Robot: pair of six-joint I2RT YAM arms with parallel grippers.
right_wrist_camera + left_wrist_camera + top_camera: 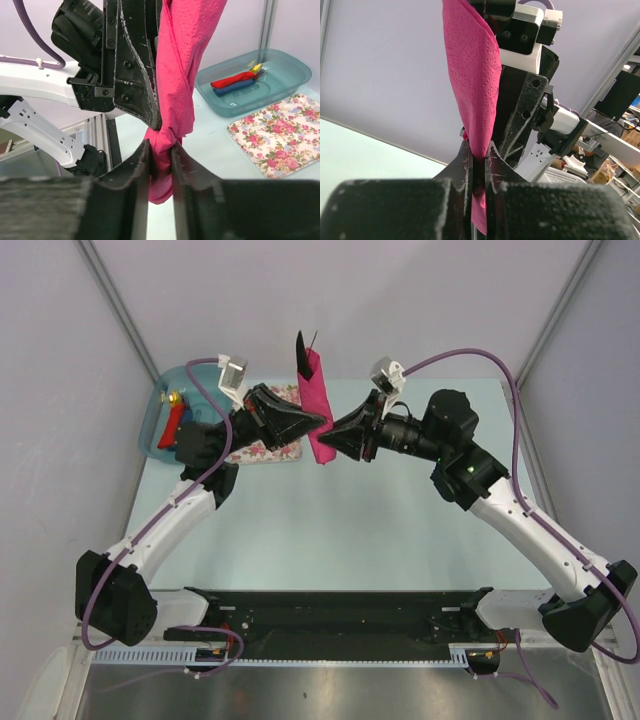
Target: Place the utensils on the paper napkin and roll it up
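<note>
standing upright, the twisted, dimpled pink napkin (315, 390) is clenched by left gripper (479, 162) and right gripper (161, 152).

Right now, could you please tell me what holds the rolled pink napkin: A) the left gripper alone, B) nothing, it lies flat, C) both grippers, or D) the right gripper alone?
C: the left gripper and the right gripper each clamp the napkin, which stands upright between them.

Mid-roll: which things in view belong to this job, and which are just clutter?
Job: pink napkin; dark utensil tips at its top; left gripper, right gripper, both clamping it.
Lying about: floral cloth; teal tub; red roll, blue roll inside.
</note>
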